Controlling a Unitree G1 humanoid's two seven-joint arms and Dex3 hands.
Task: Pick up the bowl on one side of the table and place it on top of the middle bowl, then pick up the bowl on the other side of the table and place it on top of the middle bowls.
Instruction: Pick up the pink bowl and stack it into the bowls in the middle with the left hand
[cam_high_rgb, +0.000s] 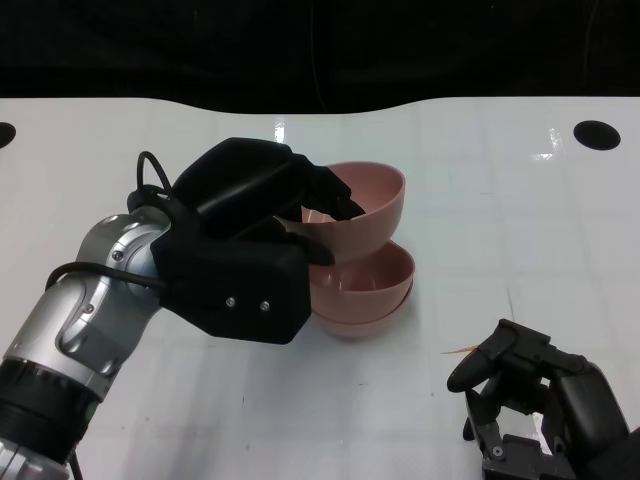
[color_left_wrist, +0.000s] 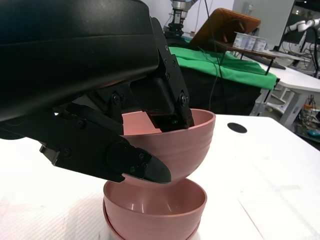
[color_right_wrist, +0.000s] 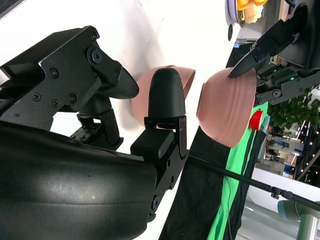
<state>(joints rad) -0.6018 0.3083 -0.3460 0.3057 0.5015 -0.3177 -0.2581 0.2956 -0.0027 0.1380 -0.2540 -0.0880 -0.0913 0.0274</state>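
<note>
Left hand: the left hand (cam_high_rgb: 262, 215) grips the rim of a pink bowl (cam_high_rgb: 365, 205), fingers inside the rim and thumb on the outer wall.
Held bowl: the pink bowl is tilted and lifted just above the stacked bowls (cam_high_rgb: 365, 285) at the middle of the white bench (cam_high_rgb: 520, 210); its lower wall looks close to the stack's rim, and whether they touch I cannot tell.
Stack: two pink bowls nested, upright on the bench.
Right hand: the right hand (cam_high_rgb: 540, 395) sits low at the near right of the bench, holding nothing, fingers bent but apart, well apart from the bowls.
Head view only: both hands at once, and a black hole (cam_high_rgb: 597, 133) in the bench at the far right.
Left wrist view only: the fingers (color_left_wrist: 172, 107) hooked over the pink bowl (color_left_wrist: 175, 145), the thumb pressed on its ribbed outer wall, the stacked bowls (color_left_wrist: 155, 207) just beneath, and a green cloth (color_left_wrist: 225, 67) on a surface behind.
Right wrist view only: the right hand's own fingers (color_right_wrist: 165, 100) slightly apart with nothing between them, the pink bowl (color_right_wrist: 225, 107) seen from its outer side with the left hand's fingertips on it.
</note>
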